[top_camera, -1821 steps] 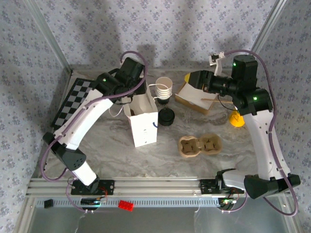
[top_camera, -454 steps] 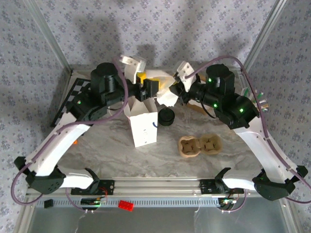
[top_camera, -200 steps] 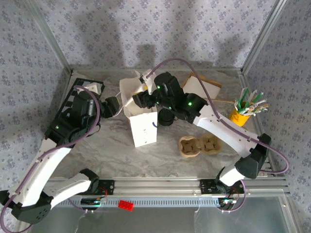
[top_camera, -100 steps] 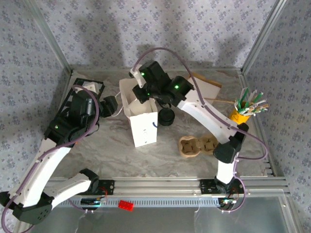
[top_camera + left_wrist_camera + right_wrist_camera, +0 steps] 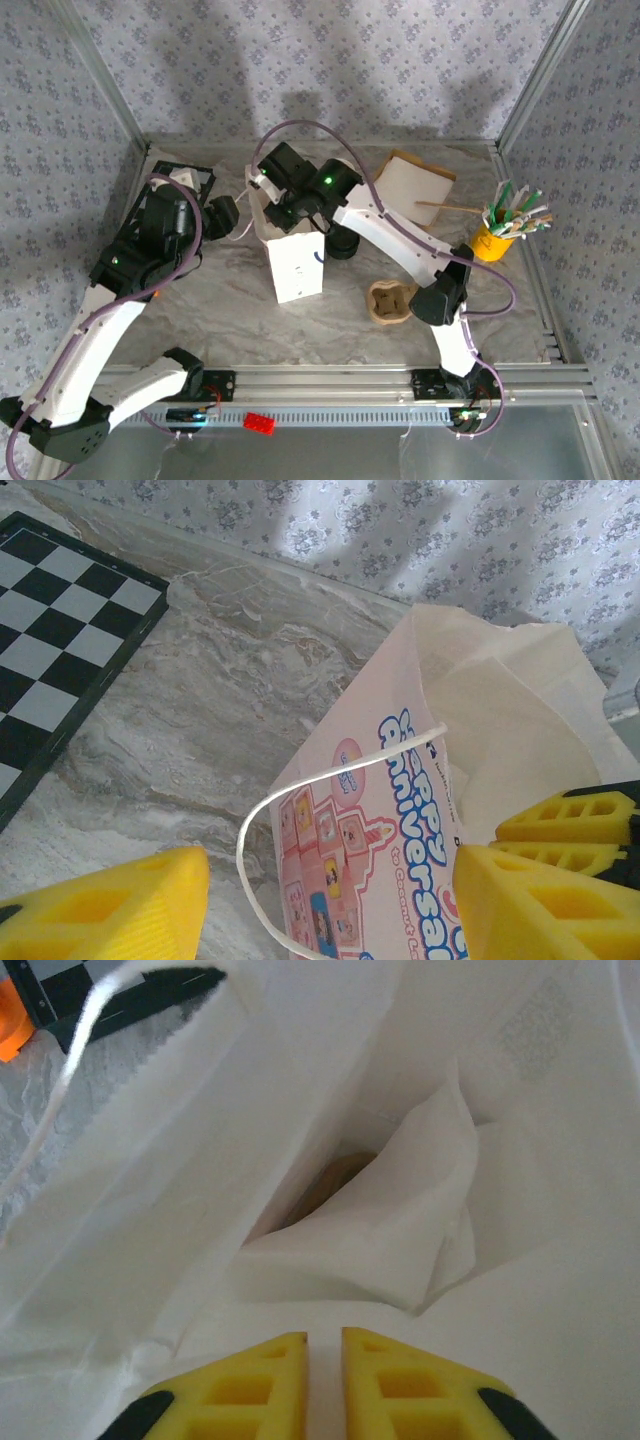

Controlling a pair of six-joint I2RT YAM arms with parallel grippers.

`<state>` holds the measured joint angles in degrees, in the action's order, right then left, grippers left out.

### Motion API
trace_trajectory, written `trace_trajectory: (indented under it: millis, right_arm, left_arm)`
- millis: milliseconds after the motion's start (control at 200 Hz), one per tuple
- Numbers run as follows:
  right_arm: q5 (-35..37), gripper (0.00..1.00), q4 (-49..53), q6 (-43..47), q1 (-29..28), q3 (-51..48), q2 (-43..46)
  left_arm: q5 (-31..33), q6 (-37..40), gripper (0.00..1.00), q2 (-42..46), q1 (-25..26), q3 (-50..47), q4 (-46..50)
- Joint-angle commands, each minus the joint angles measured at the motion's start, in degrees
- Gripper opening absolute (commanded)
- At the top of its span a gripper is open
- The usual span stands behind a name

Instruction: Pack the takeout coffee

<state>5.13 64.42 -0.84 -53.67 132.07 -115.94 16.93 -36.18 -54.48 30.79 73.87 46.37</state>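
Showing blue "Anniversa" lettering [image 5: 428, 798], white paper bag [image 5: 510, 730], pink pictures [image 5: 325, 865]

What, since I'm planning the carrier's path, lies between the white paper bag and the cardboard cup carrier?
Bare marble tabletop, seen in the top view, separates the bag from the cup carrier.
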Motion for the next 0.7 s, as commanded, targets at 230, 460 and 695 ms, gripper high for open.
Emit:
trace_trajectory:
  millis: [230,460,695]
  right_arm:
    - [3.8,0.60,-0.8,-4.4,2.5,-0.3,16.6]
    - [15.4,0.90,-16.8,-12.7,16.5,-39.9,45.8]
    - [26.6,1.00,-34.2,-17.6,33.6,-79.8,67.0]
  left_arm:
    - [4.2,3.1,0.72,3.0,-5.2,0.3,2.6]
    - [14.0,2.3,0.81,8.5,-11.8,-13.6,0.8]
    - [20.5,7.1,0.99,9.7,-21.9,-34.4,-19.2]
